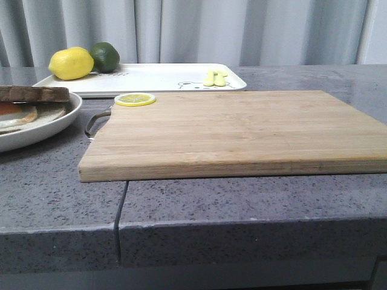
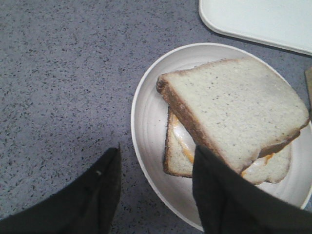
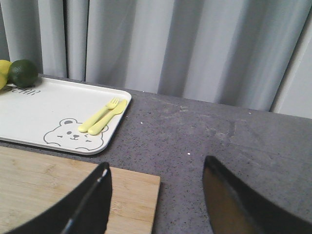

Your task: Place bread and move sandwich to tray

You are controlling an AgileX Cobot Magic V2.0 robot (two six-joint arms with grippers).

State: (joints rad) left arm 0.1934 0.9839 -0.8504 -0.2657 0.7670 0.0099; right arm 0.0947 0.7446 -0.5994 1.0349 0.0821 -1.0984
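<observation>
The round white plate (image 2: pixel 146 122) holds the sandwich: a lower slice with fried egg (image 2: pixel 179 151) and a brown-crusted bread slice (image 2: pixel 234 107) lying tilted on top. In the front view the plate (image 1: pixel 36 134) is at the far left, with the bread (image 1: pixel 33 93) above the egg (image 1: pixel 15 115). My left gripper (image 2: pixel 157 151) is open above the plate's rim, one finger over the sandwich's edge. The white tray (image 1: pixel 157 77) with its bear drawing lies at the back. My right gripper (image 3: pixel 157 163) is open and empty above the cutting board's far corner. Neither gripper shows in the front view.
A wooden cutting board (image 1: pixel 236 130) with a metal handle fills the table's middle; a lemon slice (image 1: pixel 135 99) lies on its back left corner. On the tray stand a lemon (image 1: pixel 71 63), an avocado (image 1: pixel 105 56) and yellow cutlery (image 1: pixel 216 78). Curtains hang behind.
</observation>
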